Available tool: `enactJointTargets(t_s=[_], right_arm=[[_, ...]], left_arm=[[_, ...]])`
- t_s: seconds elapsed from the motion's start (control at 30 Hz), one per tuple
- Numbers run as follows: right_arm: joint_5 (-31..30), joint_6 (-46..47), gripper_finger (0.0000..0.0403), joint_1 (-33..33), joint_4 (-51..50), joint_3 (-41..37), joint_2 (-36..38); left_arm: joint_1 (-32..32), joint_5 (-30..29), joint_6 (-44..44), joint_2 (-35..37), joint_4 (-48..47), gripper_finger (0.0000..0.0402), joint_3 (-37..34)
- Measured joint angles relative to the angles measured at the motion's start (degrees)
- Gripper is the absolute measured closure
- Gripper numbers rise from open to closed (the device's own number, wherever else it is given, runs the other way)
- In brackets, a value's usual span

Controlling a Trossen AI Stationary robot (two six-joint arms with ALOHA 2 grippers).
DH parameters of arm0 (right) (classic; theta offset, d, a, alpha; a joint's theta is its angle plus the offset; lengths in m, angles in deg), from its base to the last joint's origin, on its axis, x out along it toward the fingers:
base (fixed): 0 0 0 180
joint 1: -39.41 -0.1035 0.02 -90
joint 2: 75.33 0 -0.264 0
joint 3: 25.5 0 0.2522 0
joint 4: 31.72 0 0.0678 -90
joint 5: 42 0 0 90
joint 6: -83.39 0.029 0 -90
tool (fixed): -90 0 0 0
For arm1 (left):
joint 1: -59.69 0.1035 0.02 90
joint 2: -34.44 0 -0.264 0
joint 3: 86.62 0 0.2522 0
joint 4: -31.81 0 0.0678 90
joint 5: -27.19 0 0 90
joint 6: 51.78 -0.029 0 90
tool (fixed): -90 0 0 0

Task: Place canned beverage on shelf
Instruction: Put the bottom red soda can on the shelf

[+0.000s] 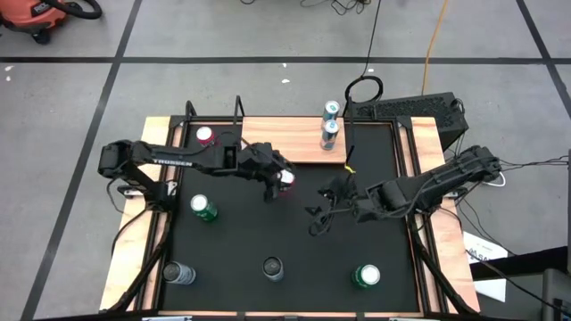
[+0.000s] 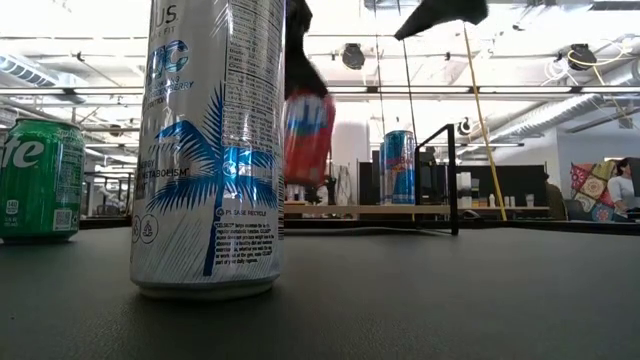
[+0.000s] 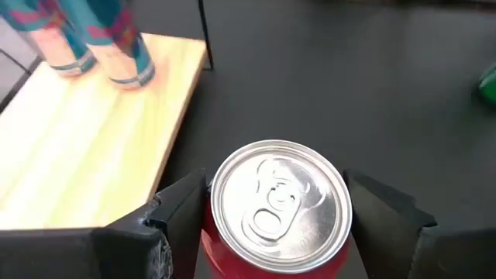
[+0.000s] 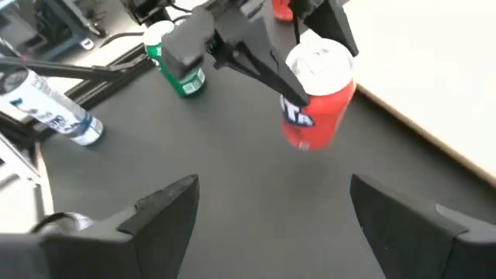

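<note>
A red can (image 1: 286,178) is in my left gripper (image 1: 278,183), which is shut on it over the black tabletop, just near of the light-wood shelf (image 1: 277,143). The low view shows the can (image 2: 308,135) up in the air. Another red can (image 1: 205,135) stands on the tabletop left of the shelf, and two blue cans (image 1: 329,132) stand on the shelf at its right end. My right gripper (image 1: 319,214) is open and empty to the right of the held can, fingers pointing at it (image 4: 318,93). My left gripper pinches the red can's side wall just under the top rim (image 3: 213,225) between its two fingers, one on each side. The fingers (image 4: 256,58) come slanting down from above. The can is lifted clear of the table, a little tilted, top up.
Green cans stand at the table's left (image 1: 203,208) and near right (image 1: 367,276). A grey can (image 1: 178,272) and a white can (image 1: 272,267) stand near the front edge. The shelf's middle (image 3: 93,132) is bare wood. Black rod uprights (image 1: 238,111) rise at the shelf's ends.
</note>
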Motion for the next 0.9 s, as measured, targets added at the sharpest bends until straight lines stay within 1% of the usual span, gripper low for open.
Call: enactJointTargets(t_s=[0.1, 0.17, 0.3, 0.4, 0.57, 0.7, 0.9], right_arm=[[-0.23, -8.36, 0.0077, 1.33, 2.34, 0.04, -0.17], [-0.28, -11.52, 0.0075, 2.48, 3.94, 0.04, -0.45], [-0.3, -11.53, 0.0069, 5.41, 4.55, 0.04, -0.56], [-0.19, -13.35, 0.0067, 7.05, 7.79, 0.04, -0.55], [0.02, -16.15, 0.0067, 9.41, 12.53, 0.04, -0.54], [0.04, -17.64, 0.0067, 10.89, 15.38, 0.04, -0.54], [-1.17, -16.55, 0.0072, 12.86, 15.77, 0.04, -0.54]], left_arm=[[0.27, 0.42, 2.16, 0.4, -1.52, 0.0149, 3.56], [0.27, 0.5, 3.05, 0.27, -3.1, 0.015, 5.65], [0.27, 0.82, 6.06, 1.17, -4.47, 0.0151, 10.26], [0.43, 0.87, 8.34, 2.45, -4.55, 0.0151, 13.08], [0.5, 0.78, 10.91, 2.31, -5.85, 0.015, 16.47], [0.47, 0.82, 11.2, 2.33, -5.11, 0.015, 17.44], [0.59, 0.43, 11.53, 2.28, -5.2, 0.015, 17.42]])
